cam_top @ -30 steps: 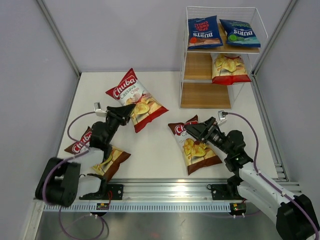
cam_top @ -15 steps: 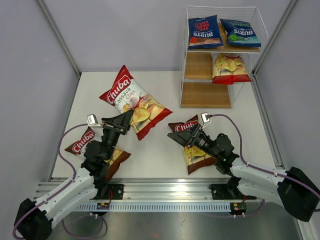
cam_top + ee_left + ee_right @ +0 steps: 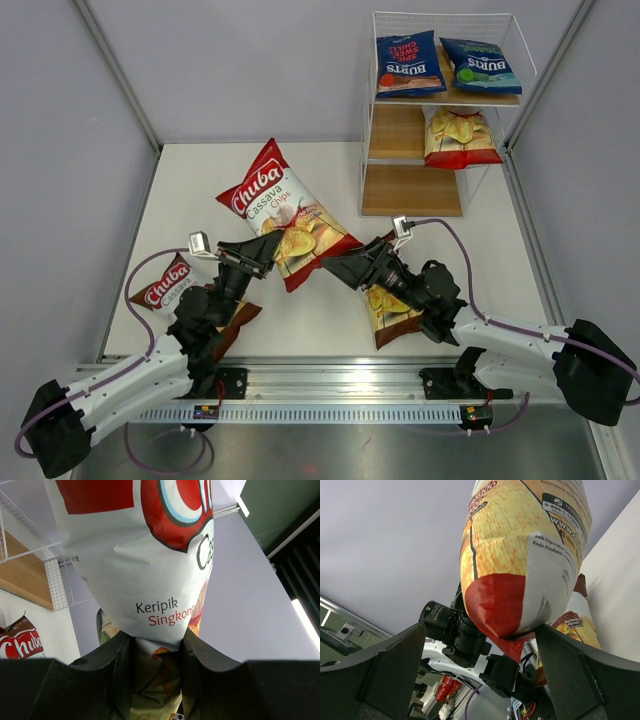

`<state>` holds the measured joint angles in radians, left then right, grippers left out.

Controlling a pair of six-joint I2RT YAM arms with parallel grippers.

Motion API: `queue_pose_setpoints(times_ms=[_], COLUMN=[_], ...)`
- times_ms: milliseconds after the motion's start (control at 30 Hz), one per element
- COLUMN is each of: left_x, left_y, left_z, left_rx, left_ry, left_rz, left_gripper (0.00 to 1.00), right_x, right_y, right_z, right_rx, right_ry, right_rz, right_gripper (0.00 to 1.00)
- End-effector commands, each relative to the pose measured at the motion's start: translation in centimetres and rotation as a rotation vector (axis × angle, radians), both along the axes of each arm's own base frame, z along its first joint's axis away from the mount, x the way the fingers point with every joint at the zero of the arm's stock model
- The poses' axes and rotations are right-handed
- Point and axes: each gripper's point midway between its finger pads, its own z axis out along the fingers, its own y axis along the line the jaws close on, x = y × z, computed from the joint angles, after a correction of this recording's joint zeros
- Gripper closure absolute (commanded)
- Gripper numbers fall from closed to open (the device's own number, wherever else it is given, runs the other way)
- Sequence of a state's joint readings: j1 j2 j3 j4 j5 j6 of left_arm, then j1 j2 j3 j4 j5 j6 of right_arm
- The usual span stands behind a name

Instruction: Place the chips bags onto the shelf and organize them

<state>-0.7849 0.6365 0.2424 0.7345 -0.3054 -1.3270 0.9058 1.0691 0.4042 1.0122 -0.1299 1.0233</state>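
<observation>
Left gripper (image 3: 262, 252) is pinching the red bag (image 3: 283, 208) by its left side edge. Its fingers (image 3: 120, 667) are partly closed and squeezing the crumpled foil between them. The bag is hanging clear of the table (image 3: 300, 315), tilted, with its logo end pointing up and toward the back-left.

Right gripper (image 3: 345, 268) is sitting wide open just beside the bag's lower-right corner, gripping nothing. In its wrist view the bag's red end is showing between the spread fingers (image 3: 395, 672), with gaps on both sides.

Right brown bag (image 3: 390, 312) is lying flat under the right arm. Left brown bag (image 3: 160, 288) is lying partly under the left arm.

Shelf (image 3: 410, 190) is standing at back-right, carrying two Burts bags (image 3: 410, 62) on the top tier and a second red bag (image 3: 460, 137) on the right of the middle tier.
</observation>
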Motion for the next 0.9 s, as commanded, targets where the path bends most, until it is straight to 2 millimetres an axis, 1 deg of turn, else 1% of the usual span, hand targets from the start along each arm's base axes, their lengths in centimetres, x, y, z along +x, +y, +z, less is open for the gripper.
queue_pose_setpoints(times_ms=[0,100,167,233,267,367,400,500,533,567,600,633,667,700,733,800,867], left_x=[-1.6,-2.3,-2.4,-2.5,-2.5,-2.5,-2.6,-2.9,-3.1,-3.1,-3.6,-3.9,-3.9,-4.4,-4.7,-5.2,-5.4], left_y=[0.7,0.1,0.3,0.4,0.5,0.7,0.6,-0.4,-0.5,-1.1,-1.6,-1.7,-2.3,-2.9,-3.1,-4.0,-4.2], left_z=[5.2,5.5,5.4,5.6,5.6,5.6,5.8,5.8,6.3,5.9,6.0,6.5,6.1,6.2,6.7,6.5,6.4], left_rx=[-0.117,-0.116,-0.124,-0.127,-0.126,-0.127,-0.132,-0.132,-0.152,-0.145,-0.155,-0.176,-0.167,-0.171,-0.184,-0.182,-0.184], left_ry=[-0.131,-0.141,-0.138,-0.143,-0.145,-0.14,-0.143,-0.141,-0.153,-0.144,-0.143,-0.154,-0.145,-0.144,-0.153,-0.148,-0.143], left_rz=[0.005,-0.009,0.002,0.011,0.016,0.023,0.018,-0.02,-0.032,-0.042,-0.067,-0.077,-0.087,-0.113,-0.123,-0.152,-0.153], left_gripper=[0.77,0.77,0.77,0.77,0.77,0.77,0.77,0.77,0.77,0.77,0.77,0.78,0.78,0.78,0.78,0.78,0.78], right_x=[0.3,0.2,0.5,1.0,1.4,1.5,1.5,1.2,1.0,0.2,-0.1,-0.6,-1.1,-1.3,-1.4,-1.4,-1.0], right_y=[0.4,0.9,0.9,0.7,0.2,-0.5,-0.8,-0.5,-0.3,0.1,0.3,0.4,0.8,1.0,1.0,1.0,0.6], right_z=[2.2,2.2,1.6,0.9,0.5,-0.4,-0.2,0.1,0.3,1.4,1.8,3.0,2.9,3.2,3.5,3.4,3.0], right_rx=[0.028,0.009,-0.023,-0.046,-0.059,-0.064,-0.053,-0.056,-0.048,-0.017,-0.005,0.031,0.021,0.027,0.036,0.035,0.036], right_ry=[-0.055,-0.053,-0.028,0.007,0.037,0.064,0.064,0.032,0.013,-0.039,-0.063,-0.106,-0.131,-0.147,-0.16,-0.164,-0.151], right_rz=[-0.038,-0.046,-0.076,-0.118,-0.156,-0.188,-0.19,-0.172,-0.16,-0.12,-0.103,-0.081,-0.05,-0.04,-0.033,-0.038,-0.066], right_gripper=[0.02,0.03,0.03,0.03,0.03,0.03,0.03,0.02,0.02,0.02,0.02,0.01,0.02,0.02,0.02,0.03,0.08])
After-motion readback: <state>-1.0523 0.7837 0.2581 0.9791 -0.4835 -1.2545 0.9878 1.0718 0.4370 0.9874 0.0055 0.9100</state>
